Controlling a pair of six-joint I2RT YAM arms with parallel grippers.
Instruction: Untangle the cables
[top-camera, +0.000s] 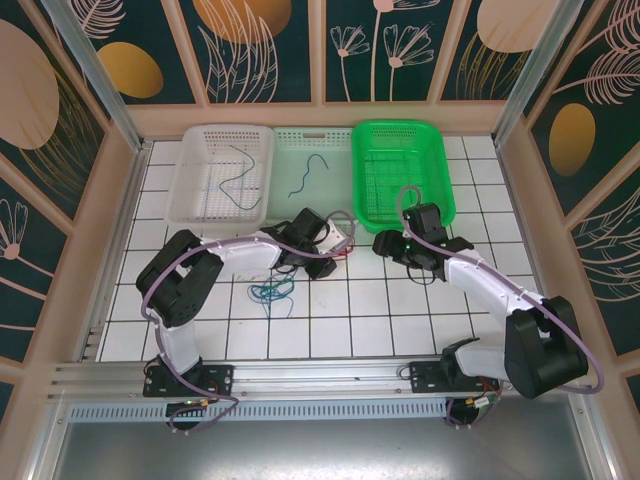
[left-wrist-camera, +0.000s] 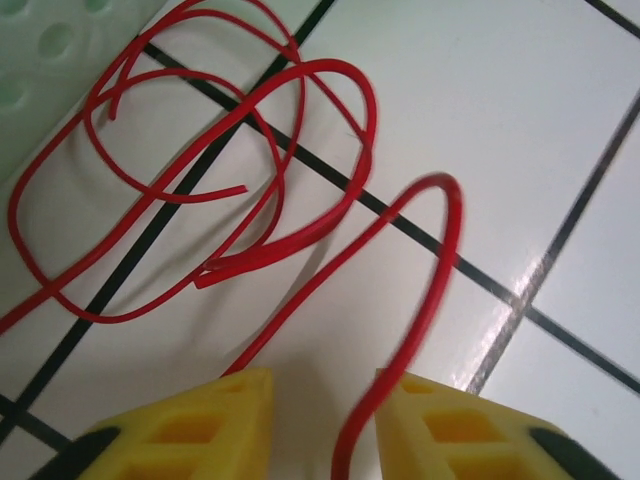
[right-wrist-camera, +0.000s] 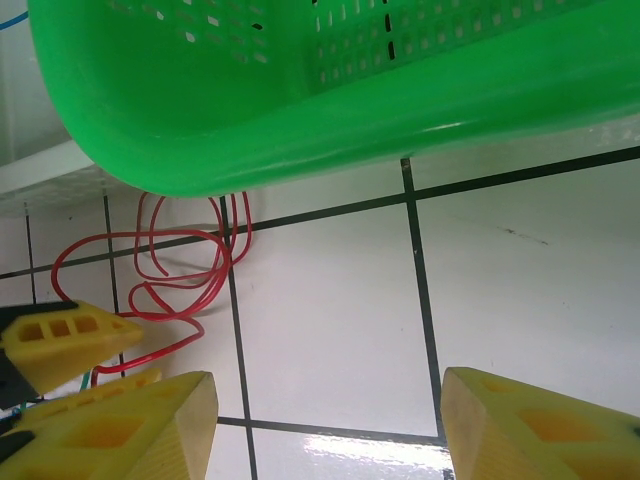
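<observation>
Left gripper sits low over the tiles just off the green basket's near left corner. Its jaws are partly apart and a strand of the red cable runs up between them, close against the right-hand finger; nothing is pinched yet. Right gripper hovers off the same corner of the basket, jaws wide, holding nothing. The red cable lies in several loose loops that cross each other, and in the right wrist view some loops reach under the basket's overhanging rim. A blue-teal bundle lies further left of the basket and nearer the arm bases. One cable lies in the pale basket against the green one's left side, and another in the white basket beyond that. Likely risks: the strand sits off-centre, so the jaws may close beside it or clip only its edge, and it would slip on the lift. A straight pull could draw the crossed loops tight into a knot. Loops under the rim might snag and drag the basket. Both grippers crowd one corner, so contact between them is possible.
</observation>
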